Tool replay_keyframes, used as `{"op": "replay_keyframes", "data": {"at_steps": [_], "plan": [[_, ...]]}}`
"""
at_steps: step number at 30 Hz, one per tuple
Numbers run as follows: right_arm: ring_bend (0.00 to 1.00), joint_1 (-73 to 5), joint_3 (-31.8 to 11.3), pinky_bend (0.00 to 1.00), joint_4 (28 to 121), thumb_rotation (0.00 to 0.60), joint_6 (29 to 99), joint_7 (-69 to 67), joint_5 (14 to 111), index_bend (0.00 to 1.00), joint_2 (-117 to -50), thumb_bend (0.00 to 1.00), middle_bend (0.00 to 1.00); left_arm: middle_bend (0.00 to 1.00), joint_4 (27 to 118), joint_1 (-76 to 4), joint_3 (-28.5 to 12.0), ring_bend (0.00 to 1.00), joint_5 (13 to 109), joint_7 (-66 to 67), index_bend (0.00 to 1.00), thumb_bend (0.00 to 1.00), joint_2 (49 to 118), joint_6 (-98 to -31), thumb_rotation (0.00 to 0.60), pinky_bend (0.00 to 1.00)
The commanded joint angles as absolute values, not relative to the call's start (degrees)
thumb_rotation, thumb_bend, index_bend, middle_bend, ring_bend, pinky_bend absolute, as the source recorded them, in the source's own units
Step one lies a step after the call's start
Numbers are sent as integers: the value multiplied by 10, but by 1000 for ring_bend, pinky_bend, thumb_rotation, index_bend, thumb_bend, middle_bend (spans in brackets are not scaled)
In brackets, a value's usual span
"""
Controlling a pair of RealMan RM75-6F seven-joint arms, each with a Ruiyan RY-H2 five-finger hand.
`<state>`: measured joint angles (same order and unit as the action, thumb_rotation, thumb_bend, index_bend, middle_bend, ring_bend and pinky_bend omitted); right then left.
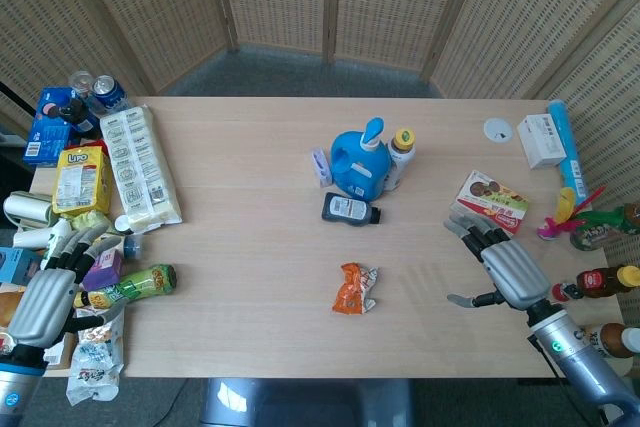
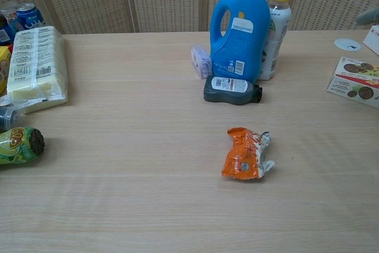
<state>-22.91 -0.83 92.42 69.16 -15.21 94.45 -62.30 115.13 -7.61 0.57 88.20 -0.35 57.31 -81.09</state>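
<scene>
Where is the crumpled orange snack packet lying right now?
The crumpled orange snack packet lies alone on the wooden table near its front middle in both views, in front of the dark grey bottle lying on its side and the blue detergent jug.

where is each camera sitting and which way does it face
Head view: high above the near table edge, looking steeply down on the whole table; the left hand and right hand both show, open.
Chest view: low at the near edge, looking level across toward the screens; only a fingertip of the right hand shows, at the upper right edge.
Shared: orange snack packet, blue detergent jug, dark bottle.
</scene>
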Motion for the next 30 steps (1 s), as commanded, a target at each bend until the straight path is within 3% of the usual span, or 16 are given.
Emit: {"op": "replay_keyframes", "data": {"at_steps": [1,17,30], "plan": [[0,-231,-7,0,925,482,684,-150,940,0,-625,84,0,46,1146,-79,4,0,878,-10,179,272,577,-805,600,0],[0,-301,12,0,944,481,609,-133,1004,0,-645,83,0,36,1145,-91,-10,0,875,-46,175,271,557,-798,600,0],[0,-379,6,0,917,490,493,-78,982,0,-734,76,0,35,1132,-105,-24,0,853,-52,172,267,545,-782,600,0]]}}
